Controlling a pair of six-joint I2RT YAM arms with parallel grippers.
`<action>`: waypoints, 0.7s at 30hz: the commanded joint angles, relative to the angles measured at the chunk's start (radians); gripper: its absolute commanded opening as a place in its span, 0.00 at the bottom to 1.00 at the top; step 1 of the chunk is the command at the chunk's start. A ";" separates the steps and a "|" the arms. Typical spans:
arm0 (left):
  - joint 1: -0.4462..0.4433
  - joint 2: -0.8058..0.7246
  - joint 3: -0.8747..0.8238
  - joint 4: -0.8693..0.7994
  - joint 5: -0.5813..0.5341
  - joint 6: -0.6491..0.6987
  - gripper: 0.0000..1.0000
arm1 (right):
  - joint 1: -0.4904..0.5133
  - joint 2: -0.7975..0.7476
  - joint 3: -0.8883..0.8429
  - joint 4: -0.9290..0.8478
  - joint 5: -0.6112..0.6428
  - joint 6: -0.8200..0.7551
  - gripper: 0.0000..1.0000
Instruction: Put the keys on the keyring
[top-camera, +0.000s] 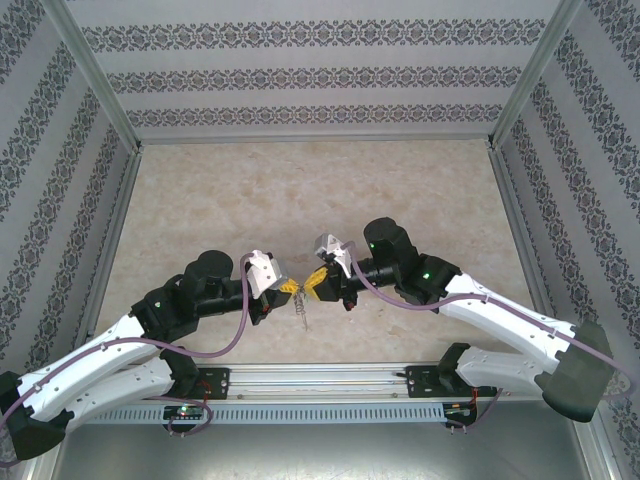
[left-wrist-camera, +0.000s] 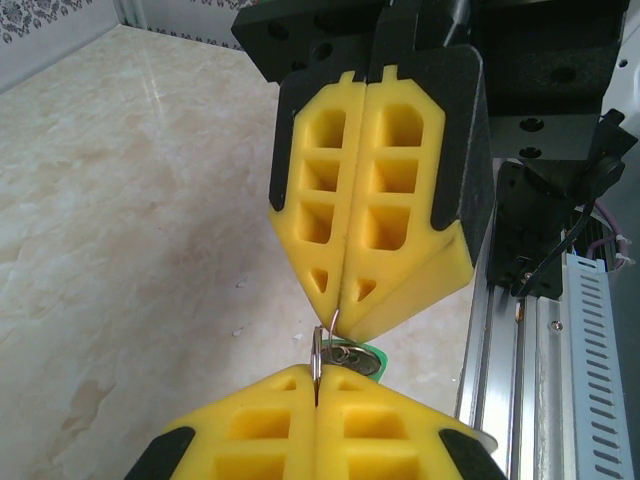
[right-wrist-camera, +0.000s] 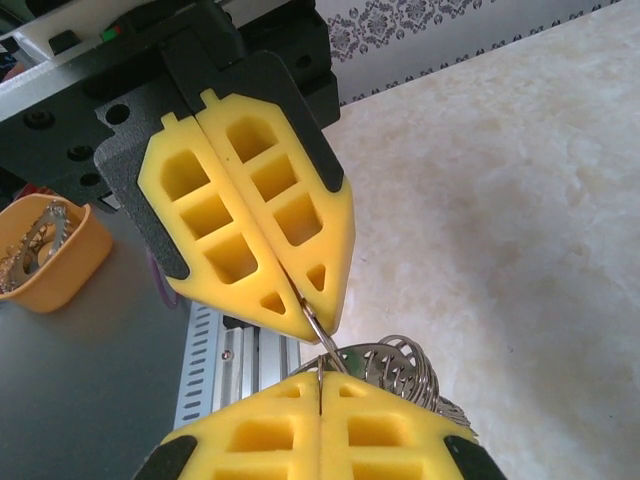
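Your left tool (left-wrist-camera: 318, 392) and right tool (left-wrist-camera: 338, 308), tip to tip, both clench the keyring (left-wrist-camera: 317, 358); the green key (left-wrist-camera: 372, 358) sits against it, threading unconfirmed, likely mid-task.

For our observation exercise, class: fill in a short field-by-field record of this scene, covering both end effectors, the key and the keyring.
Left end effector: shut on the keyring
Right end effector: shut on the keyring
Keyring: pinched between both tips
Key: green head right by the keyring
Orange bowl: on the grey ledge, metal pieces inside
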 joint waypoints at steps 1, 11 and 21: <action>-0.010 -0.011 0.028 0.057 0.018 0.020 0.00 | 0.010 -0.013 0.024 0.033 0.005 0.015 0.00; -0.014 -0.012 0.028 0.058 0.019 0.020 0.00 | -0.004 -0.022 0.018 0.050 0.027 0.035 0.00; -0.020 -0.010 0.026 0.064 0.023 0.024 0.00 | -0.038 -0.021 0.010 0.054 0.012 0.056 0.00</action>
